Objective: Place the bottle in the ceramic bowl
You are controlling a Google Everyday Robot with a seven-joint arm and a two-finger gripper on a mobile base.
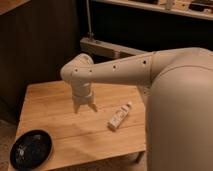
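Bottle [120,116]: lying on its side on the table [50,100], right of centre. Cap points far-right, body runs near-left. Nothing touches it.
Ceramic bowl [31,149]: black and glossy, at the near-left corner of the table, its rim close to the table edge. Well apart from the bottle.
Gripper [85,106]: mine, pointing straight down over the middle of the table. It sits left of the bottle and far-right of the bowl.
Fingers [77,108]: spread apart, gripping nothing. Tips are well above the wood; they don't touch it.
Bottle vs fingers: bottle is near my fingers on their right, not between them.
Arm [125,72]: white, comes in from the right above the far half of the table, then bends down at the wrist.
Table surface: light wooden planks.
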